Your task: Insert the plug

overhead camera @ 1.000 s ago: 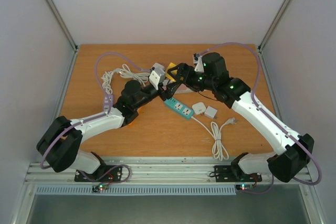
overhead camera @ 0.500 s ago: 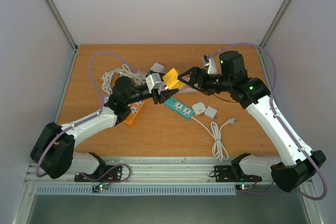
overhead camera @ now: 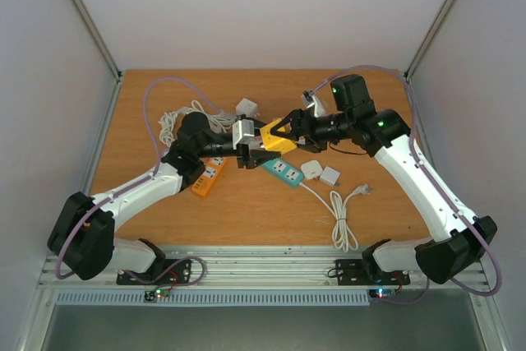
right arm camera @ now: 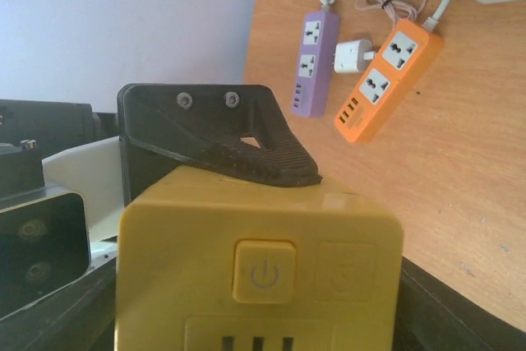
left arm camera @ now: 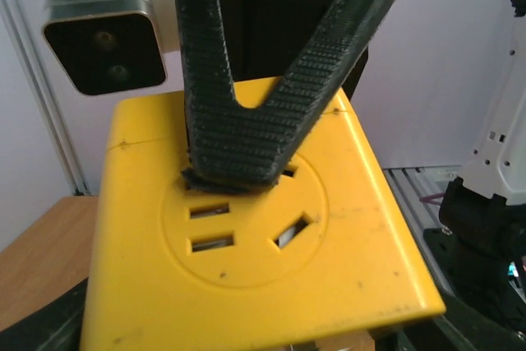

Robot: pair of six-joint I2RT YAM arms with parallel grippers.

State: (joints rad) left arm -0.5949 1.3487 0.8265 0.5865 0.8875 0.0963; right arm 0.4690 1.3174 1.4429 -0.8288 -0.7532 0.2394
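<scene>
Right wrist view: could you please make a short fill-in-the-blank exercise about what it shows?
1. The socket cube nearest the camera is ___.
2. The power strip left of the orange strip is ___.
3. The white plug lies ___ the two strips.
Missing words: yellow; purple; between.

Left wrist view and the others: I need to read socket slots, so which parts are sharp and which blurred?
Left wrist: the slots on the yellow cube are fairly sharp, the background soft. Right wrist: the cube's near button face is slightly blurred, the orange power strip farther off crisper. Top external: even light, faint shadows, no glare.
</scene>
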